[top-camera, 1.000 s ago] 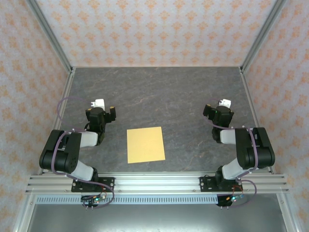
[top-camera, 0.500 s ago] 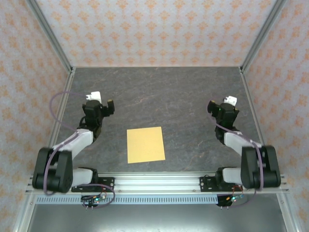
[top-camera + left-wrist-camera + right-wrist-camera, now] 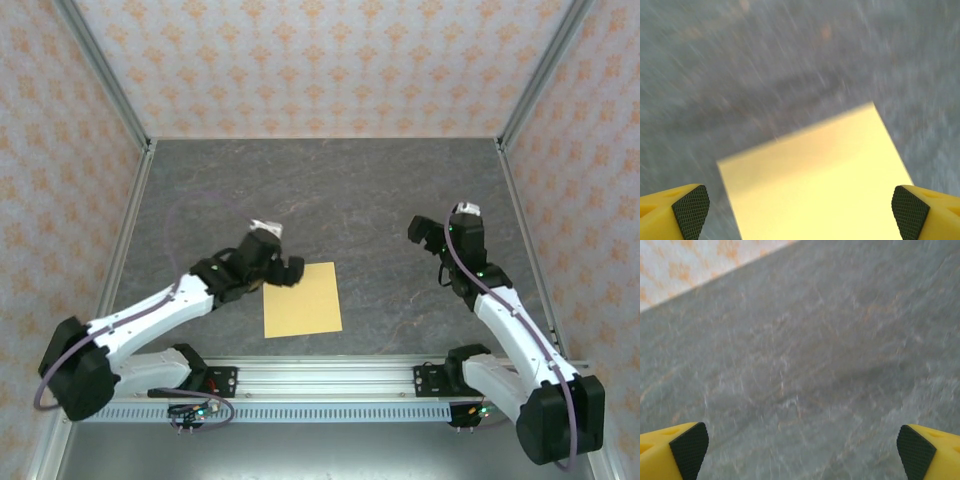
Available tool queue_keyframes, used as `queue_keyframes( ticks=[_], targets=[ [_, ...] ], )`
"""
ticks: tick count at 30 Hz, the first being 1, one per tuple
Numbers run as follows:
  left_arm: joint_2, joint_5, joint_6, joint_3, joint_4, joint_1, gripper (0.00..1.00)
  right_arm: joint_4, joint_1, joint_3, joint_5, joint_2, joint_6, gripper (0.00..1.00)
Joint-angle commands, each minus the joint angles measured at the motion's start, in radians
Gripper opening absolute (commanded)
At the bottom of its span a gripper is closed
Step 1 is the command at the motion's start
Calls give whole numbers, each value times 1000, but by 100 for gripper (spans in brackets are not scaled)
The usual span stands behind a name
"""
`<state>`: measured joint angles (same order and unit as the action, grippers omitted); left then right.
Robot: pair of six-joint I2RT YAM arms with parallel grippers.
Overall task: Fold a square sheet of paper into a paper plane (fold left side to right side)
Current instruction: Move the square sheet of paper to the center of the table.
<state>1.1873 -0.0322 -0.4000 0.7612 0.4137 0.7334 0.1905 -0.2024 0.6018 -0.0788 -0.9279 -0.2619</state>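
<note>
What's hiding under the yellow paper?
The square sheet of paper lies flat on the grey table, which shows all around it. The bit of table right beneath is covered, so whatever is there cannot be seen.

Dark grey marbled tabletop, enclosed on three sides by pale walls printed with orange motifs, corners framed by aluminium posts, slotted aluminium rail mounted along the near edge, light even, probably from overhead, shadows barely cast.
</note>
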Motion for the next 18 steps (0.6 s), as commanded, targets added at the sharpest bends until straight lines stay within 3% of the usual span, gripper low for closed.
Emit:
queue_keyframes(
  ticks=[1, 7, 18],
  targets=[
    [106, -13, -81, 71, 161, 89, 97, 90, -22, -19, 28, 15, -50, 100],
    [316, -15, -109, 171, 166, 126, 97, 124, -37, 3, 39, 16, -55, 100],
    [541, 38, -143, 296, 196, 125, 98, 157, -40, -4, 58, 32, -43, 100]
  ],
)
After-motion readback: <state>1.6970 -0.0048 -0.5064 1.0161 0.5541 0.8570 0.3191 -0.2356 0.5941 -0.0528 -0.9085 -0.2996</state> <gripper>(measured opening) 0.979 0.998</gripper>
